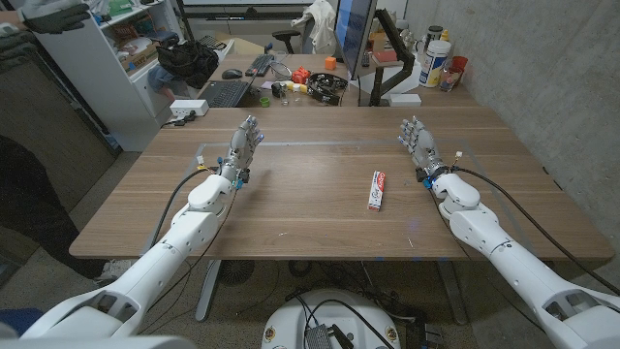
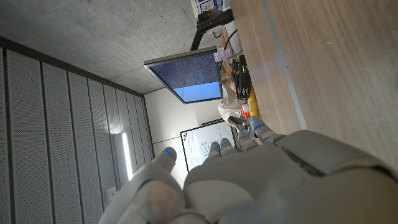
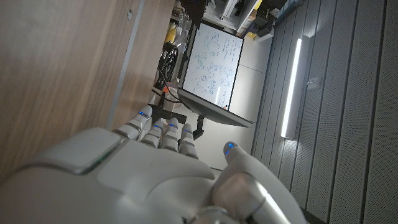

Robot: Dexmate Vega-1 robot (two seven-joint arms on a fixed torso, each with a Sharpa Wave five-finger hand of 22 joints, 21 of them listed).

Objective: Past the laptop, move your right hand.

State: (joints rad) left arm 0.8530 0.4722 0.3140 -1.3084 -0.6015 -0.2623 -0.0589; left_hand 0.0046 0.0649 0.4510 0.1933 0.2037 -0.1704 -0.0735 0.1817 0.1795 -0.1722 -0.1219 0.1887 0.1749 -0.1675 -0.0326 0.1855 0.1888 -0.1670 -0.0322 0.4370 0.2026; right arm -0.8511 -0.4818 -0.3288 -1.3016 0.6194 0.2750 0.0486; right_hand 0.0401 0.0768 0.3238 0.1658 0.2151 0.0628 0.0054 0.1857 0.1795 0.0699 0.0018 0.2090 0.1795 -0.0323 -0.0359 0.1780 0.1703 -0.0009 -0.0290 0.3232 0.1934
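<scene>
- A wooden table (image 1: 291, 208) seen from above, with two white robot arms reaching in from its near corners
- The right hand (image 1: 418, 142) stands upright toward the far right part of the table, fingers straight, loosely apart and pointing to the far edge; it holds nothing
- In the right wrist view the right hand (image 3: 155, 168) shows its back, fingers extended side by side along the wood grain
- The left hand (image 1: 242, 145) stands the same way toward the far left part of the table, fingers straight and a little spread, holding nothing
- In the left wrist view the left hand (image 2: 249, 180) is seen from behind, fingertips reaching toward the far edge
- A toothpaste tube (image 1: 376, 190) lies flat near the table's middle, right of centre, just beside the right wrist and apart from both hands
- No laptop can be made out on the table; beyond its far edge stands a cluttered desk with a keyboard (image 1: 224, 93) and a monitor (image 1: 353, 29)
- A person's dark trouser leg shows at the left edge of the scene
</scene>
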